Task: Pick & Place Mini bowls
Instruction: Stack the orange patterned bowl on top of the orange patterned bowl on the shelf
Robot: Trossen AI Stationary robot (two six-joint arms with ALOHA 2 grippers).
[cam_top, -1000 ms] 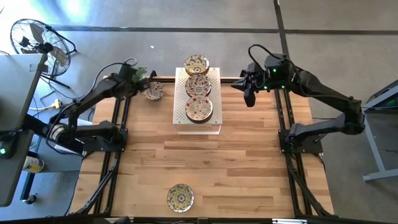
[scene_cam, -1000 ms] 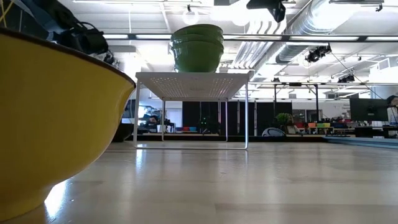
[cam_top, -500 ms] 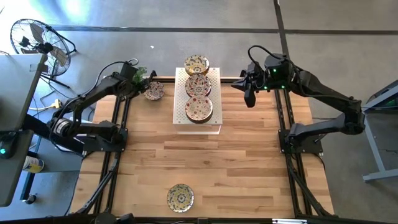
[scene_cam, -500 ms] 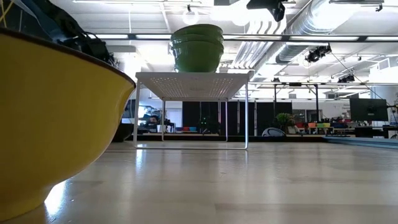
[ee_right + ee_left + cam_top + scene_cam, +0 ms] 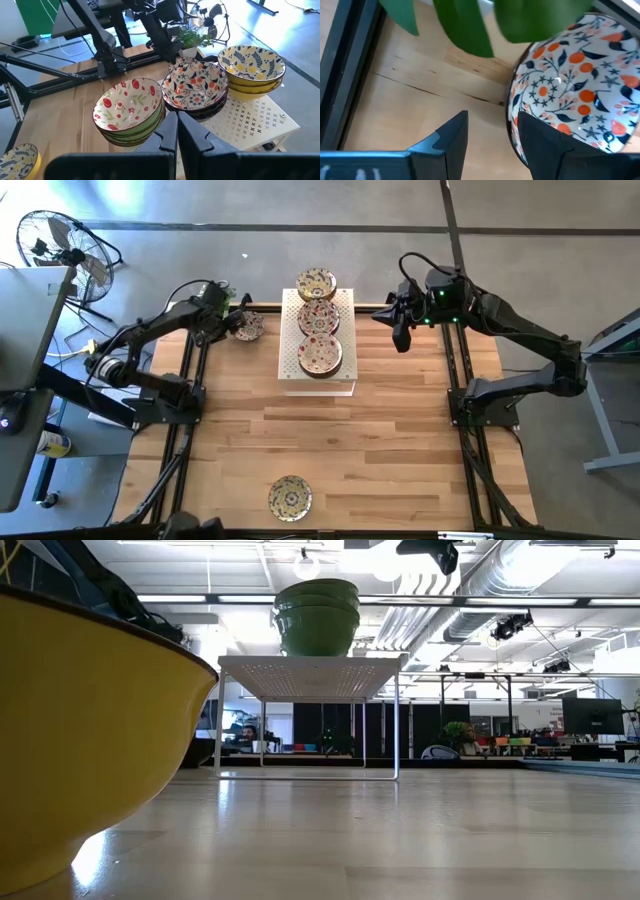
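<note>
A cream mini bowl (image 5: 248, 327) with orange and dark flowers sits on its base on the table's far left part. My left gripper (image 5: 490, 117) is open just above it. One finger (image 5: 540, 145) is over the bowl's inside and the other (image 5: 451, 136) is outside its rim (image 5: 512, 112). Three stacks of mini bowls (image 5: 318, 320) stand on a white perforated rack (image 5: 345, 385). Another mini bowl (image 5: 290, 497) sits near the table's front edge. My right gripper (image 5: 400, 338) hangs shut and empty in the air to the right of the rack. My left gripper comes at the bowl slanting down from above, its fingers astride the rim (image 5: 512, 112) on the side toward the table's left edge. I cannot tell whether either finger touches the bowl, which rests on the table.
Green leaves of a small plant (image 5: 470, 25) hang close over the left gripper at the far edge. Black frame rails (image 5: 190, 380) run along both sides of the table. In the low view the near bowl's yellow wall (image 5: 80, 730) fills the left side.
My left gripper has come down toward the flowered bowl at the far left, staying open. The bowl has kept its place.
</note>
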